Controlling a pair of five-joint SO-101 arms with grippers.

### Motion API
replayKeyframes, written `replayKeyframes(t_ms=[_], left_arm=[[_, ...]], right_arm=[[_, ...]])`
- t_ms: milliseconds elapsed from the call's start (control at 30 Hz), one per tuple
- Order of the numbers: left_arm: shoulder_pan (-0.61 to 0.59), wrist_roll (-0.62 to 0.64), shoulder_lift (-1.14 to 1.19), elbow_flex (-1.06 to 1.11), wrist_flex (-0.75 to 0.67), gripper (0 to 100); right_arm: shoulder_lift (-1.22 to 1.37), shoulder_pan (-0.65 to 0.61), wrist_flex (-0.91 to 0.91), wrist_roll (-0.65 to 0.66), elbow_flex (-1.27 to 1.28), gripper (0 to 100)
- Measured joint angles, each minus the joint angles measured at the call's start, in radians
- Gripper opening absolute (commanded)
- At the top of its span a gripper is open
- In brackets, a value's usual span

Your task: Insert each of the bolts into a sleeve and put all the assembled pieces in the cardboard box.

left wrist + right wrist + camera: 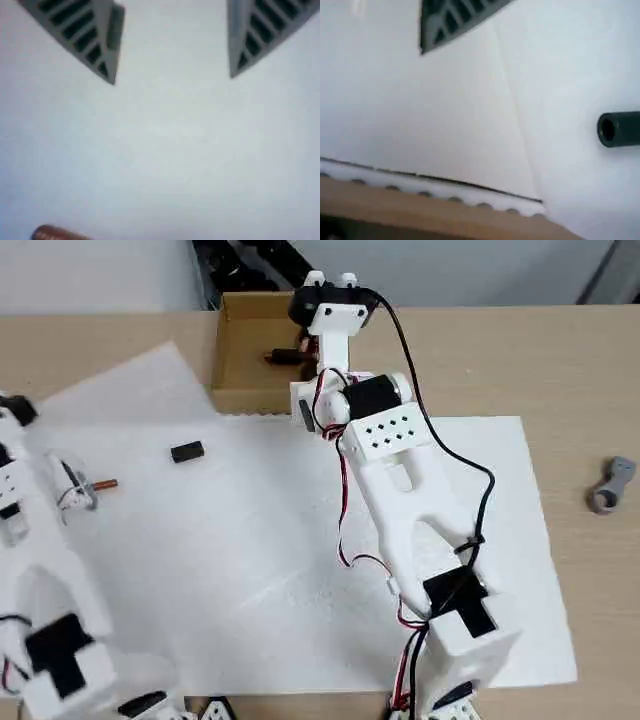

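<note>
Light falls bright and even from above in the high view: the white foam sheet (230,570) glares, nearly featureless, and the right arm (400,480) and the black sleeve (187,452) cast only faint, short shadows on it. The cardboard box (232,395) is dimmer inside, darkest along its walls. In the left wrist view the sheet is a flat pale field, and the left gripper (172,77) has its fingers (90,40) shaded on their ribbed faces. In the right wrist view a thin dark shadow line runs under the sheet's edge
</note>
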Motion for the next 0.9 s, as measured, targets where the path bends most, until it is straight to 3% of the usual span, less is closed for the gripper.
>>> replayKeyframes(t_ms=[333,900], left_arm=[[-0.009,0.351,0.002,0.000,0.061,14],[-0.044,0.664,0.112,0.000,-0.175,14]], right_arm=[[0.000,0.000,0.000,0.000,0.000,18.4],[0.000,0.000,0.055,0.000,0.000,18.5]])
